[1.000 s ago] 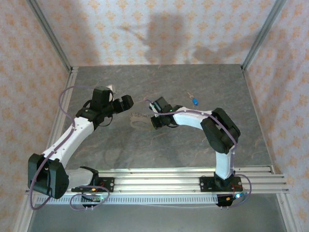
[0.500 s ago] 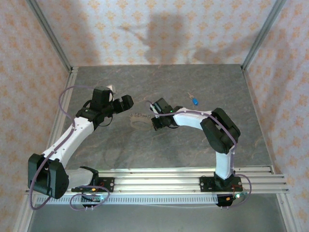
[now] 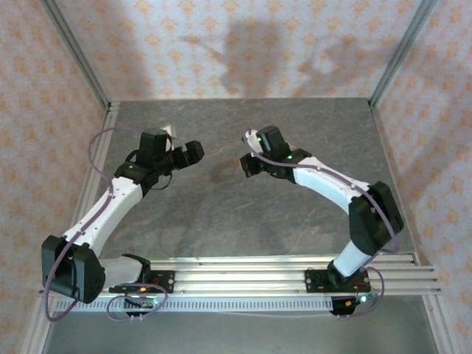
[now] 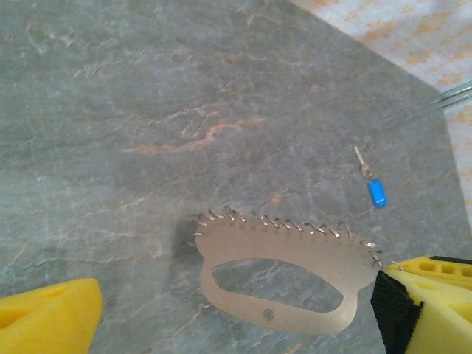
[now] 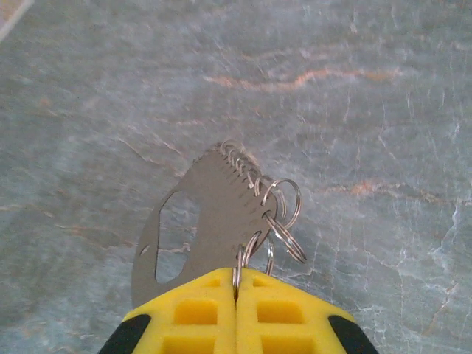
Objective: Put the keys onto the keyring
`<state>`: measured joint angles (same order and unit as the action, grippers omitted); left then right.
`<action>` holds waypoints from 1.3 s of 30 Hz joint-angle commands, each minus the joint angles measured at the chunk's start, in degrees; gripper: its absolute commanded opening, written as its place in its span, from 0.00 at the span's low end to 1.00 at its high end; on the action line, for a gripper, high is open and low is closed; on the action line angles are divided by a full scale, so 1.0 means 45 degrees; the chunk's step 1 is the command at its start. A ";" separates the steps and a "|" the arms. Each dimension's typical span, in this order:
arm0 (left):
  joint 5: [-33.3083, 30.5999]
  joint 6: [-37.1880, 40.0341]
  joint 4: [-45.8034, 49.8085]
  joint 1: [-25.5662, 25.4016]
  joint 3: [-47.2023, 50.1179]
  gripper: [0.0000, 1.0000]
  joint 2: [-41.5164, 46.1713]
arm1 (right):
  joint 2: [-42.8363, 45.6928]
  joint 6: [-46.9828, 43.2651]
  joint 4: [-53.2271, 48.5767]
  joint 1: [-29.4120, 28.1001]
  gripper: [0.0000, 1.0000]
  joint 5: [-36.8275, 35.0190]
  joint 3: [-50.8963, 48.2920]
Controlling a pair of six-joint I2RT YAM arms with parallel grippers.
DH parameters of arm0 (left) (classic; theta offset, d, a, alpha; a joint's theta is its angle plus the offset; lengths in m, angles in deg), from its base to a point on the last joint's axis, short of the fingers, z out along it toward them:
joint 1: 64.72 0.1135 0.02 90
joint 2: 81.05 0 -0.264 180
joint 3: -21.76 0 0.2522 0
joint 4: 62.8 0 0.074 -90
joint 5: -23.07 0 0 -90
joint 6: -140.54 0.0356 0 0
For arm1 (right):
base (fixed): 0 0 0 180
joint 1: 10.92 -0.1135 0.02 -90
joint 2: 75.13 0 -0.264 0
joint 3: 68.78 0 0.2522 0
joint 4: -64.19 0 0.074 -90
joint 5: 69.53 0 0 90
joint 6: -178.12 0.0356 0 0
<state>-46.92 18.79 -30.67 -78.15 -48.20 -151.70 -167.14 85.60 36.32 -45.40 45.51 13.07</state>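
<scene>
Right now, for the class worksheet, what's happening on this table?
The right end effector is shut on one end of the keyring, a flat metal plate edged with small wire rings, holding it over the grey table. The left end effector is open, facing it from the left, holding nothing. The blue-headed key lies on the table beyond the keyring, not yet on any ring.

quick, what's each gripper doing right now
left gripper: open, holding nothing
right gripper: shut on the edge of the thin grey metal oval keyring
</scene>
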 commanded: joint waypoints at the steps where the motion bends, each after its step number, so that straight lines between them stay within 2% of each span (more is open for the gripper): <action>1: 0.0740 0.0536 -0.0560 -0.0104 -0.0628 0.95 0.0102 | 0.0989 -0.0357 0.0389 0.0490 0.00 0.1825 0.0258; 7: 0.1755 0.0877 -0.1254 -0.0335 -0.1184 0.91 -0.0012 | 0.2097 0.0454 0.1128 0.1722 0.00 0.4502 0.0220; 10: 0.1765 0.1014 -0.1083 -0.0451 -0.1622 0.90 -0.0282 | 0.2319 0.0990 0.1509 0.2070 0.00 0.5022 0.0094; 20: 0.1354 0.0810 -0.1099 -0.0542 -0.1574 0.90 -0.0955 | 0.1338 0.1624 0.2407 0.1705 0.00 0.4636 -0.1227; 30: 0.0965 0.0766 -0.1006 -0.0568 -0.1131 0.91 -0.0606 | -0.0614 0.0713 0.2520 -0.0160 0.00 0.2692 -0.2710; 39: 0.0866 0.0554 -0.1050 -0.0592 -0.0574 0.91 -0.0043 | -0.0910 0.1225 0.3027 -0.0351 0.00 0.1475 -0.4410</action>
<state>-41.89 21.87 -34.95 -80.12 -51.83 -153.85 -170.68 90.69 47.10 -46.97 55.28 -6.31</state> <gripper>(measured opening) 0.910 0.043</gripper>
